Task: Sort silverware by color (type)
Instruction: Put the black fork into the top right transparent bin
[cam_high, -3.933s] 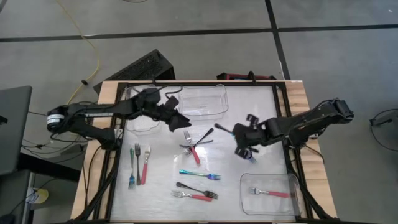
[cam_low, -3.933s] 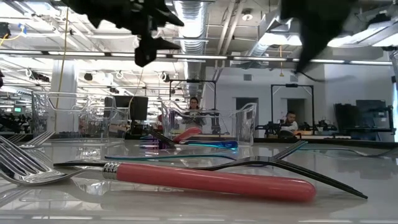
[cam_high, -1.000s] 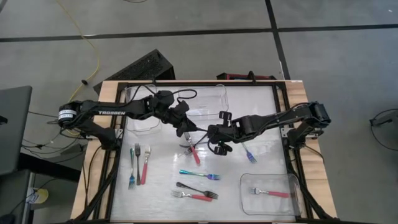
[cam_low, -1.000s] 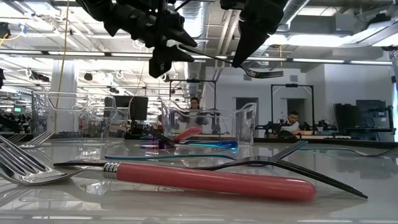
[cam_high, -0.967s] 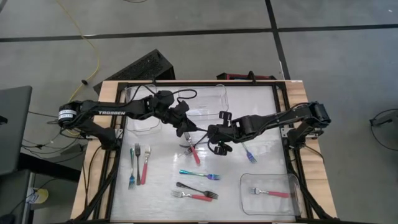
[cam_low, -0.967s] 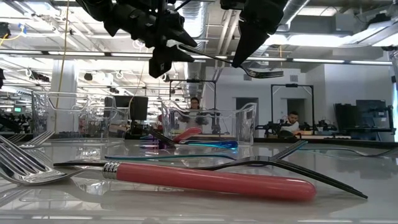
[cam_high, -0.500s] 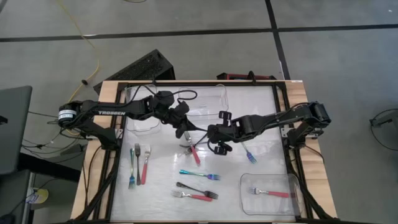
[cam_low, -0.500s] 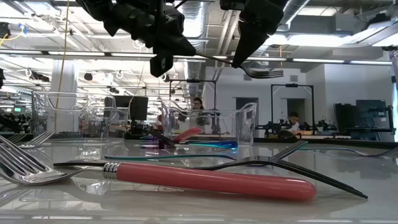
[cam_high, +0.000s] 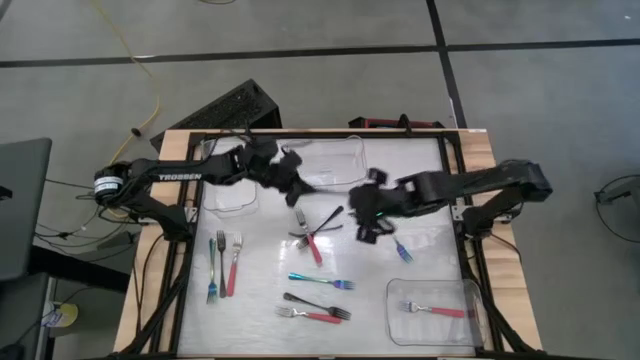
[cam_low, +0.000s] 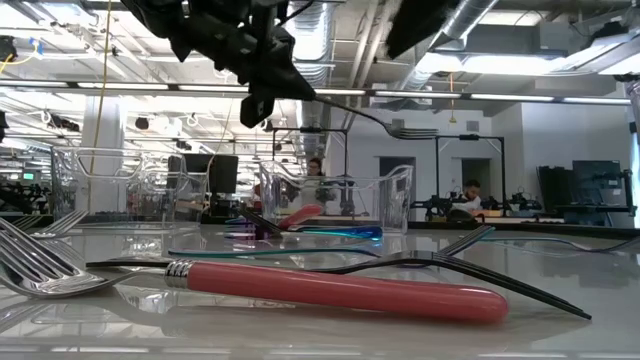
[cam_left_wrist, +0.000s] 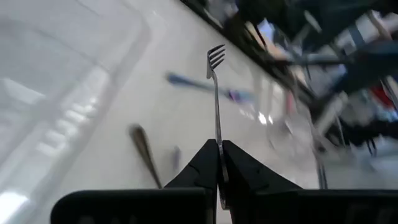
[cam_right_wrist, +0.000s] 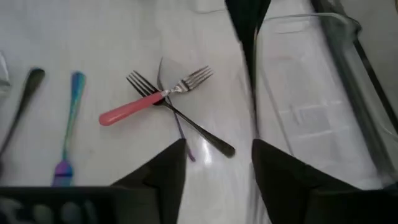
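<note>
1. My left gripper (cam_left_wrist: 219, 167) is clamped on the handle end of a slim dark fork (cam_left_wrist: 215, 106) — its tines point away from the wrist, and in the low view it hangs in the air above the tabletop (cam_high: 400, 160).
2. From above, that gripper sits near the front edge of the middle clear tub (cam_high: 330, 160), at the far side of the tabletop.
3. My right gripper (cam_right_wrist: 214, 162) has its fingers spread apart with nothing between them; from overhead it hovers to the right of centre.
4. Below it lies a crossed pile of three — a pink-handled fork (cam_right_wrist: 146, 102) over a black fork (cam_right_wrist: 186, 121) and another thin dark piece.
5. A blue-handled fork (cam_high: 401, 250) lies just beside the right gripper, on the near side.
6. The near-right tub (cam_high: 470, 292) holds one pink fork (cam_high: 434, 310).
7. At the near left, a teal fork, a black fork and a red fork (cam_high: 233, 264) lie side by side.
8. Near the centre front lie an iridescent blue fork (cam_high: 320, 281) and, closer to the front edge, a black and a pink fork touching.
</note>
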